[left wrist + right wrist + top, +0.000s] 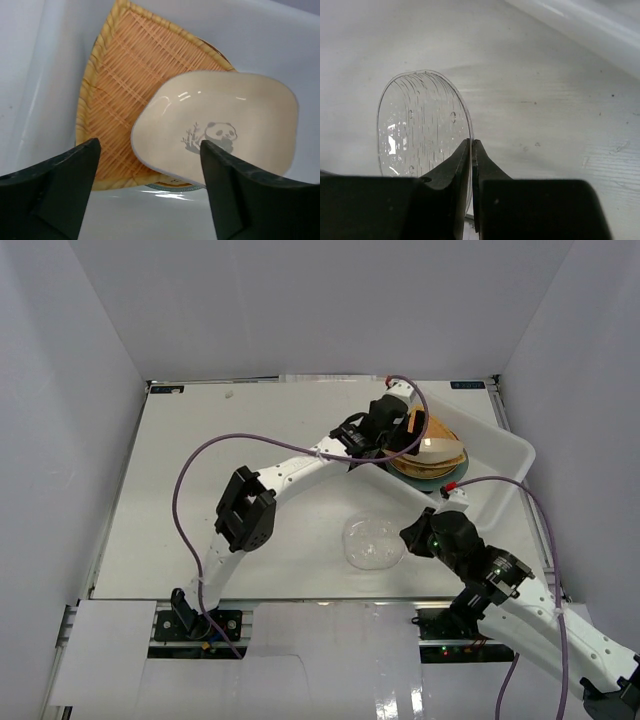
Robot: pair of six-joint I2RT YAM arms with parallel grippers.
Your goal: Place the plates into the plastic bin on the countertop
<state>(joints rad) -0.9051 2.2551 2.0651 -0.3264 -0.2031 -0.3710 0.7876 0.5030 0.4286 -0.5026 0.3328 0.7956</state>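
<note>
A plain white countertop (250,460), walled in white, carried the translucent plastic bin (500,445) at its far right. The right gripper (471,146) was closed to a hairline on the rim of the clear glass plate (420,125), which was over open countertop just short of the bin's near wall. It had left the surface.

That hold looked like the weak point. A narrow pinch on one edge of smooth, hard glass left the rest of the plate hanging to one side, so it could swing or slide out in a lift and chip on the table or the bin's rim.

The stack in the bin was a second concern. The left gripper (149,150) hung above it, jaws wide apart and holding nothing. Below lay an orange woven triangular plate (125,85), rough and ridged. A glossy small white square dish (220,125) with a panda motif rested off-centre on it, and a sliver of teal plate (170,186) showed underneath. Glass set onto that uneven pile might skid off.
</note>
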